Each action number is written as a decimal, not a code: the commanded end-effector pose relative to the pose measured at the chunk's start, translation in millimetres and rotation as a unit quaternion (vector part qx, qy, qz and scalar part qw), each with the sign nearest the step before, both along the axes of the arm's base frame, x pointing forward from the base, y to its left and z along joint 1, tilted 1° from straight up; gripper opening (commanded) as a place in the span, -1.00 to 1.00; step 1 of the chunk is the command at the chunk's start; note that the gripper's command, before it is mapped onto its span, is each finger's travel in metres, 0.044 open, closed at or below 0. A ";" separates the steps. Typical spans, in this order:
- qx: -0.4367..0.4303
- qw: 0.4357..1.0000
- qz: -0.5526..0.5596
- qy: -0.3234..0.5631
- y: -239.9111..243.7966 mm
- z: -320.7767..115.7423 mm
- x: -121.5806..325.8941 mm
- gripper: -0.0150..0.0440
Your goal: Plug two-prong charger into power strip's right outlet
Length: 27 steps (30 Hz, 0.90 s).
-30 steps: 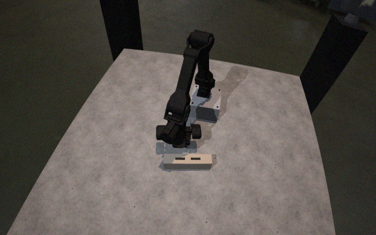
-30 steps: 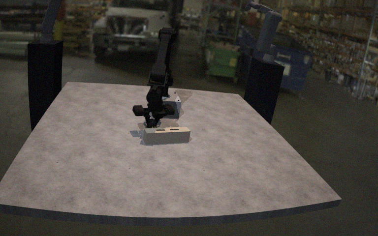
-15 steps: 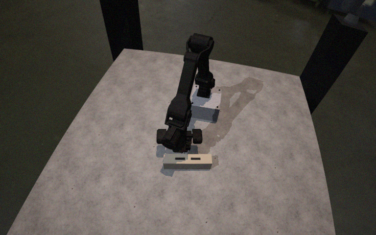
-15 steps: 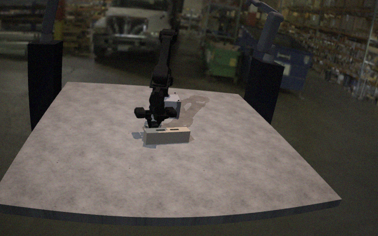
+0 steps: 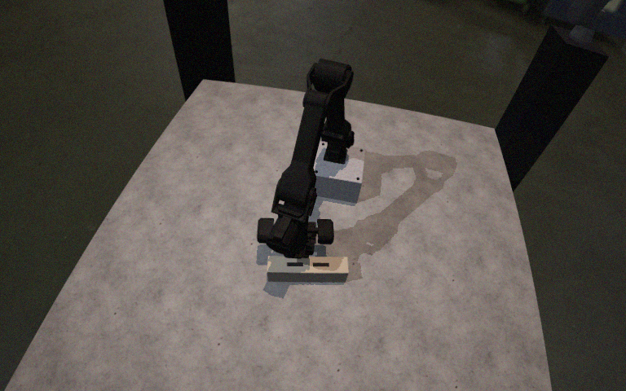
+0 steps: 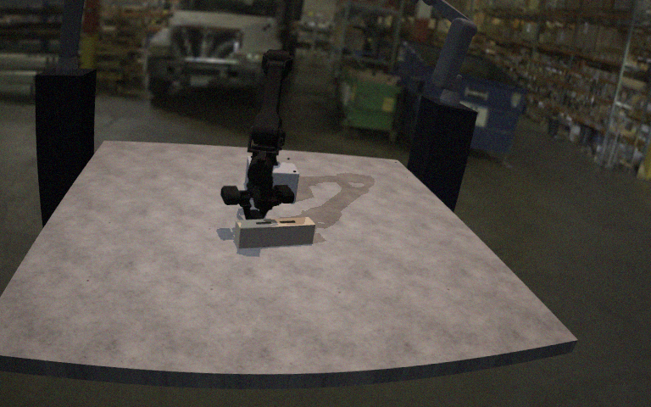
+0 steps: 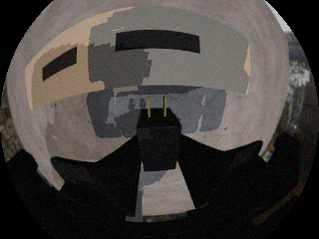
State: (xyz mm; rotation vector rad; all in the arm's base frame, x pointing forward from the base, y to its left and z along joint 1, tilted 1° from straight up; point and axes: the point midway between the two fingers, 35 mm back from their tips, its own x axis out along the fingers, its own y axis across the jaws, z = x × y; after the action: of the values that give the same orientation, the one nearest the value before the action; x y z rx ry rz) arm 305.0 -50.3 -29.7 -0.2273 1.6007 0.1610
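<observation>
The black tool (image 5: 301,253) (image 6: 255,215) (image 7: 158,135) is clamped on the two-prong charger (image 7: 159,144), beside the power strip (image 5: 307,277) (image 6: 275,236) (image 7: 199,71) on its far side. Sideways error could put the prongs (image 7: 164,107) against the casing; a tilted push could load the shutter unevenly, jamming it or twisting the charger in the grip.

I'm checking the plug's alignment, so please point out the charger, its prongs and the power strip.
Charger (image 7: 159,146): wrist view, front face.
Prongs (image 7: 164,107): wrist view, both prongs' shafts.
Power strip (image 5: 306,277) (image 6: 275,235) (image 7: 199,70): top and exterior, side wall; wrist, top face.
</observation>
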 end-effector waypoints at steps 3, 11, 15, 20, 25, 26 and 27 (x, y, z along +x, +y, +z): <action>0.002 1.000 -0.003 0.001 0.9 0.0 0.4 -0.49; 0.002 1.000 -0.003 0.001 1.8 0.0 2.6 -0.49; 0.002 1.000 -0.003 0.000 2.2 0.1 3.9 -0.49; 0.002 1.000 -0.003 0.000 2.5 0.2 5.2 -0.49; 0.002 1.000 -0.003 0.000 2.8 0.4 6.6 -0.49; 0.002 1.000 -0.003 0.000 2.9 0.4 6.8 -0.49; 0.002 1.000 -0.003 0.000 2.9 0.4 7.1 -0.49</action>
State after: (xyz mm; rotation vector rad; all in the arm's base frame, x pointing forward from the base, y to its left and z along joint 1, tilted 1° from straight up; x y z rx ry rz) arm 311.0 -48.1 -29.5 -0.2271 1.6015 0.1611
